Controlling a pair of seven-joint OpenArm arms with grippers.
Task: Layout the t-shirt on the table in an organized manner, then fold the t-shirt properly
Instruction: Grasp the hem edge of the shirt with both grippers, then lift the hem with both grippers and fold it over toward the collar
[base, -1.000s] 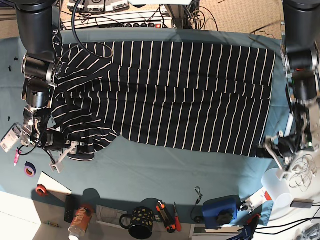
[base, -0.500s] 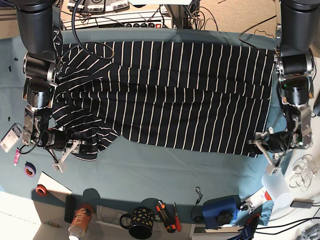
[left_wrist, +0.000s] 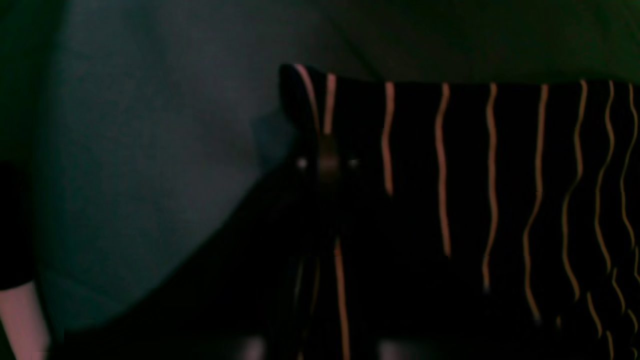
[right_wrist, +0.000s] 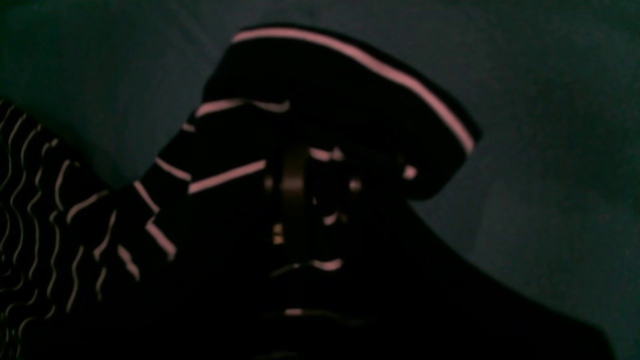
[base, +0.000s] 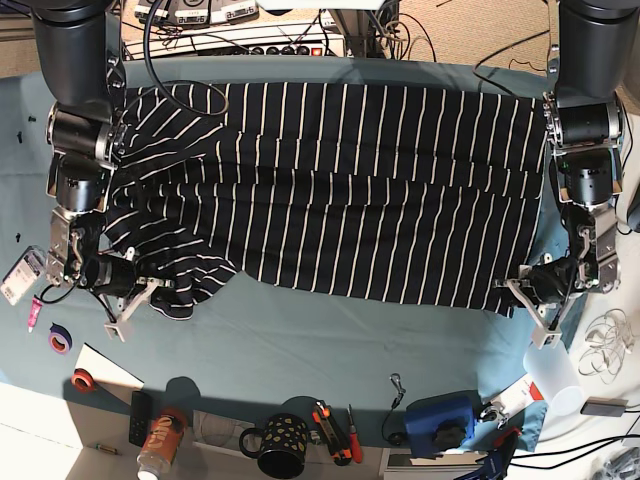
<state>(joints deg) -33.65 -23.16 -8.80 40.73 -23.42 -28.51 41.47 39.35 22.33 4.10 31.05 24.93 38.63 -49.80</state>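
The t-shirt (base: 340, 190), dark with thin white stripes, lies spread across the teal table (base: 300, 340), hem to the right, its near sleeve bunched at the left. My left gripper (base: 512, 293) is at the near right hem corner. In the left wrist view this corner (left_wrist: 350, 125) sits pinched at the left gripper (left_wrist: 327, 162), which is shut on it. My right gripper (base: 160, 288) is at the near sleeve. The dim right wrist view has the sleeve (right_wrist: 325, 90) folded over and around the right gripper (right_wrist: 300, 185), which is shut on it.
Along the table's near edge are a black mug (base: 280, 445), orange-handled tools (base: 330, 418), a blue box (base: 440, 420), a carabiner (base: 397, 385), a can (base: 160, 445) and tape rolls (base: 60, 338). A white cup (base: 555, 365) stands at the near right. Cables (base: 250, 30) run behind the table.
Both grippers have gone from open to shut. The left gripper moved in from the right onto the hem corner. The right gripper closed on the sleeve, which drew in slightly.
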